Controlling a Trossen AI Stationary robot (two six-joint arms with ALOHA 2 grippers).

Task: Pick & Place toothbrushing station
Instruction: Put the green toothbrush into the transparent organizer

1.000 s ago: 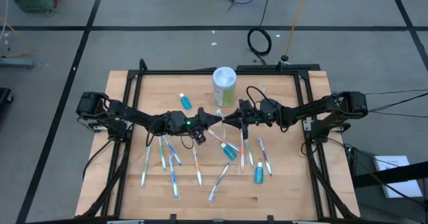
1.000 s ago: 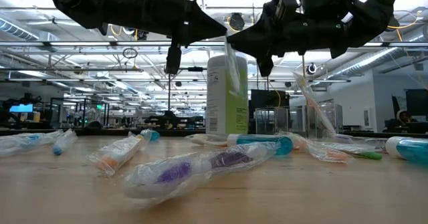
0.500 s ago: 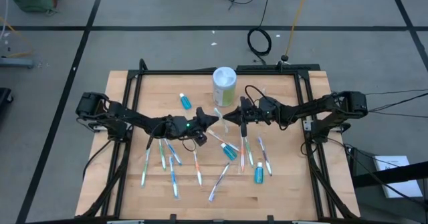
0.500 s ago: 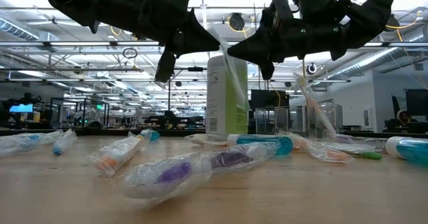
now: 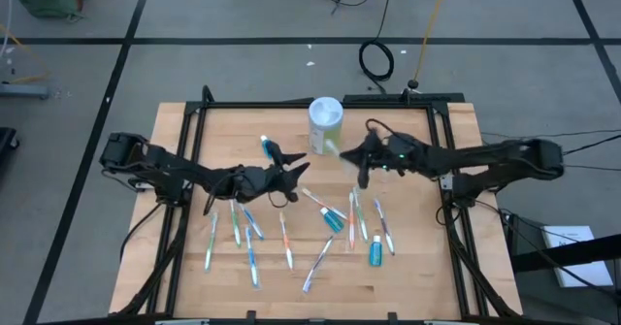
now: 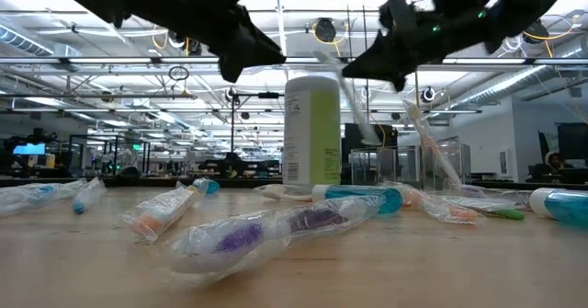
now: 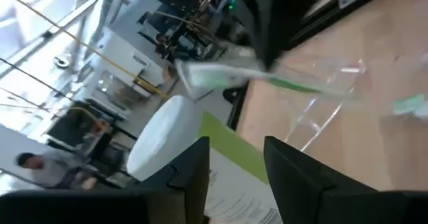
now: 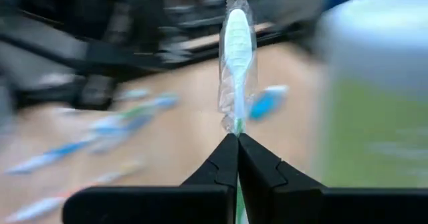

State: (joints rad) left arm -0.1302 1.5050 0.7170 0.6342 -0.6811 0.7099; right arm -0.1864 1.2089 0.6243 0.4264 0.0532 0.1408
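white-green bottle (image 5: 325, 123) — label (image 6: 299, 133) print unreadable

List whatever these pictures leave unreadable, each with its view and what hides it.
- Print on the cup: low view, too small.
- Handle end of the wrapped toothbrush in the right hand: right wrist view, hidden between the shut fingers.
- People in the room: left wrist view, blurred.
- Base of the cup: left wrist view, cut off behind the open left hand.
- Toothpaste tubes: high view, labels too small.
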